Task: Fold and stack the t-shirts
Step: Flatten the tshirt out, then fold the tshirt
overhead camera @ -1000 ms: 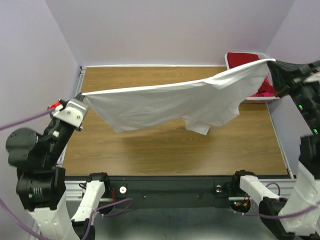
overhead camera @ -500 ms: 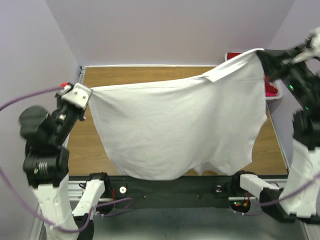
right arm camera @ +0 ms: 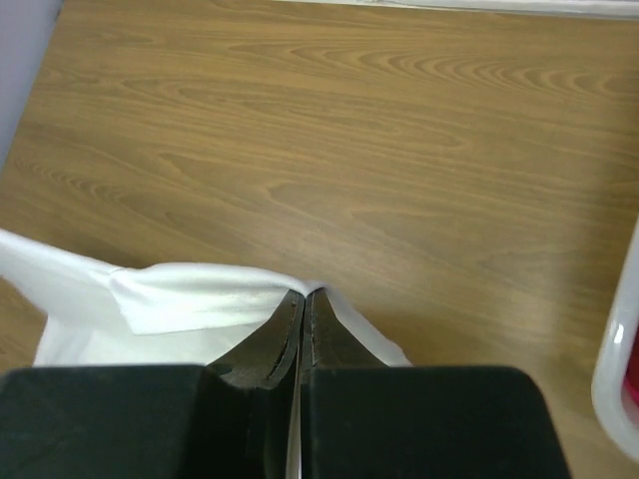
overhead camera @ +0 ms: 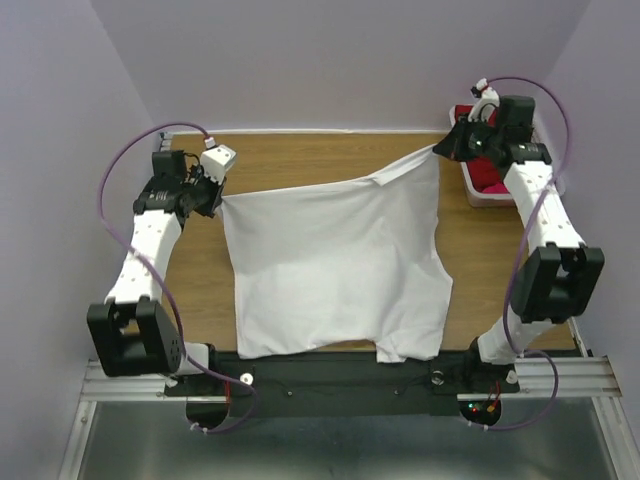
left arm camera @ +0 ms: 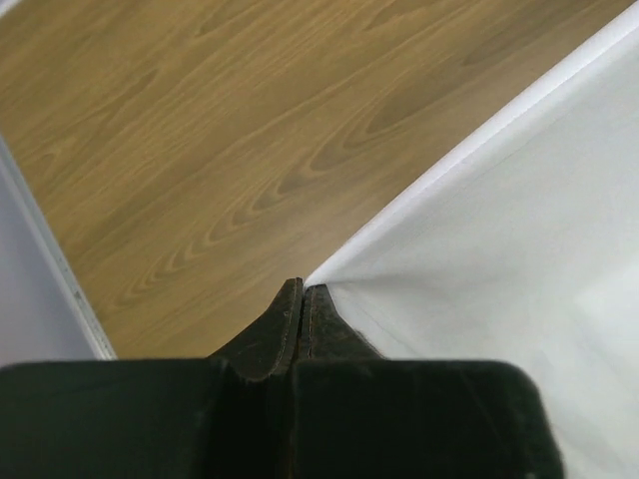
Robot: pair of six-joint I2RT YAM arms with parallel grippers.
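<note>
The large white t-shirt (overhead camera: 335, 265) hangs spread over the wooden table (overhead camera: 300, 160), its near hem reaching the front edge. My left gripper (overhead camera: 219, 198) is shut on its far left corner, and the left wrist view shows the gripper (left arm camera: 303, 290) pinching the white t-shirt's (left arm camera: 499, 249) corner well above the wood. My right gripper (overhead camera: 440, 151) is shut on the far right corner, which is held high. In the right wrist view the gripper (right arm camera: 304, 294) holds a folded edge of the white t-shirt (right arm camera: 180, 299). A deep red t-shirt (overhead camera: 488, 177) lies in the basket.
A white plastic basket (overhead camera: 500, 200) stands at the far right of the table, just beside my right gripper; its rim (right arm camera: 614, 369) shows at the right edge of the right wrist view. Bare wood lies beyond the shirt and along both sides. Lilac walls close in the table.
Both arms have swung from high near the front to far across the table. The white t-shirt, which hung stretched in the air, has come down but still hangs over the wood.
</note>
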